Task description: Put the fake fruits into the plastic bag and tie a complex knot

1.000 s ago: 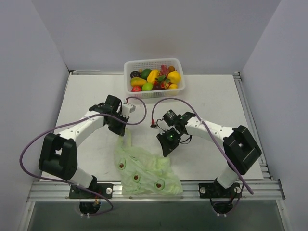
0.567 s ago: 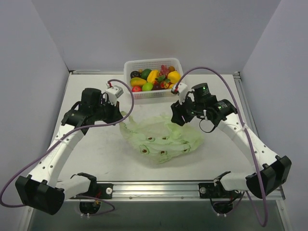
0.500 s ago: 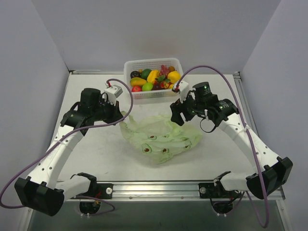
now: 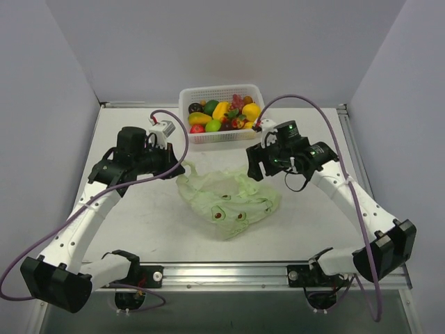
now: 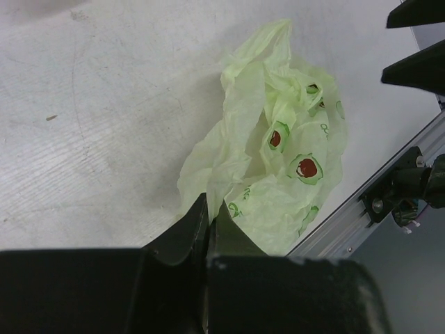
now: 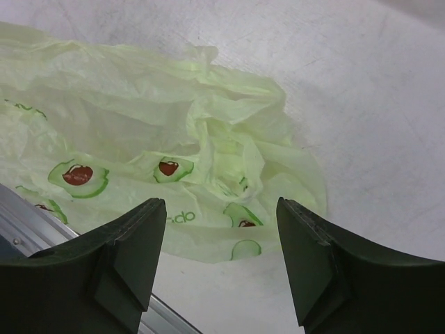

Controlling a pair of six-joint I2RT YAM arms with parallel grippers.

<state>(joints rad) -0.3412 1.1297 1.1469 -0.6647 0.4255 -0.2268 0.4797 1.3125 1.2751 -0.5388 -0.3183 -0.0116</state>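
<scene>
The plastic bag point(image 4: 229, 198) lies crumpled mid-table, pale green with avocado prints. My left gripper point(image 4: 175, 161) is shut on its left edge; in the left wrist view the film point(image 5: 278, 160) runs into the closed jaws of that gripper point(image 5: 211, 209). My right gripper point(image 4: 256, 167) hangs open just above the bag's right side, and the right wrist view shows the bag point(image 6: 160, 132) lying below this gripper point(image 6: 221, 212) with nothing between its fingers point(image 6: 132, 250). The fake fruits point(image 4: 222, 115) are piled in the white basket point(image 4: 221, 89) at the back.
An aluminium rail point(image 4: 229, 271) runs along the table's near edge, also seen in the left wrist view point(image 5: 361, 209). Purple cables point(image 4: 306, 101) loop over both arms. The basket stands just behind the two grippers.
Both arms carried the bag from the near edge to mid-table. The right gripper then opened and let go of it, and the stretched bag slumped into a heap. The left gripper stays shut.
</scene>
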